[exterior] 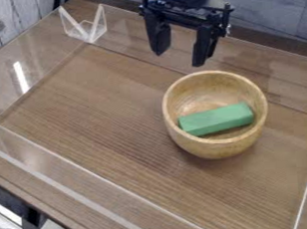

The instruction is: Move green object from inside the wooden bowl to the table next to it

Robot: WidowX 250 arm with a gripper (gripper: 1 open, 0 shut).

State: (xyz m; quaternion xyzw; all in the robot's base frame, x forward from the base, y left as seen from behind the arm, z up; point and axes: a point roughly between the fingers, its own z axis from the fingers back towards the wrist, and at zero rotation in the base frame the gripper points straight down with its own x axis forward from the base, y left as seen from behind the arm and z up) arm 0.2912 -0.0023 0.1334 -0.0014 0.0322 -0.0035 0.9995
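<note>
For the gripper [183, 54]: hangs at the top of the camera view, beyond the wooden bowl [179, 103] as seen from the camera. Points downward with two dark fingers spread apart and a visible gap between them — stands released, grasping nothing. For the green object [217, 120]: lies inside the wooden bowl, in the part nearer to the camera, well below the gripper and apart from its fingers. Presents a flat, light-green upper face and darker green side, with the long dimension running from lower left to upper right in the view. For the wooden bowl: rests upright on the brown table [97, 121], right of center in the view, with a light-tan rim and smooth walls. For the clear bracket [87, 26]: stands near the upper-left corner of the view — well apart from the wooden bowl. For the table: extends broadly to the left of the wooden bowl, with visible wood grain.
</note>
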